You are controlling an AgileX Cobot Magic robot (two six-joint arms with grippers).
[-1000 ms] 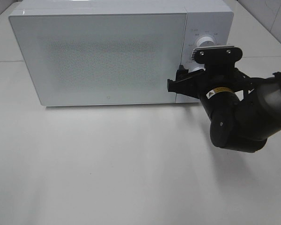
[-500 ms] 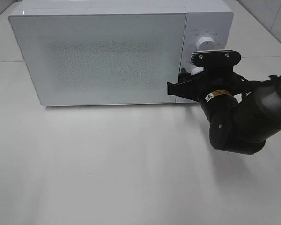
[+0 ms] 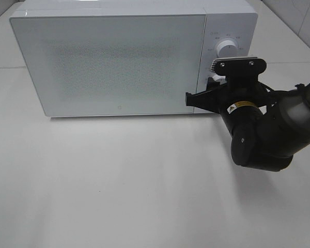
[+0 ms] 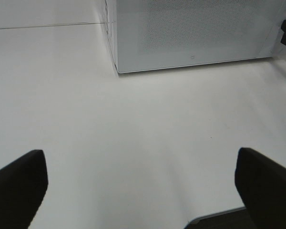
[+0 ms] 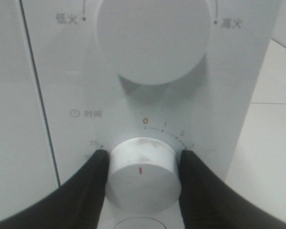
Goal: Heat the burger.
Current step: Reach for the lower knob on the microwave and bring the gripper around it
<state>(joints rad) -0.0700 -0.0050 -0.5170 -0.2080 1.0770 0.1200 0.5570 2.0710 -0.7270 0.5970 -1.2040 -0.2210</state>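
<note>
White microwave [image 3: 113,57] stands shut; the burger is out of sight, presumably inside. The right gripper [image 5: 143,156] clasps the timer knob [image 5: 142,179], at six o'clock from the power dial [image 5: 152,38], its mark at zero, the turn not yet made. The left gripper [image 4: 142,179] hangs spread, empty.

Microwave [image 3: 134,6] on counter [image 3: 119,181], along far edge, front facing near edge. Door [image 3: 108,62] fills left part of front; control panel [image 3: 219,23] at right end. On panel: upper knob [image 5: 152,38] above lower knob [image 5: 142,174]. Right gripper [image 5: 142,157] in front of panel, toward counter's right edge; fingers [image 5: 93,176] one each side of lower knob, touching it. Left gripper [image 4: 143,176] over counter toward near edge, well apart from microwave; its fingers [image 4: 19,181] spread wide.
</note>
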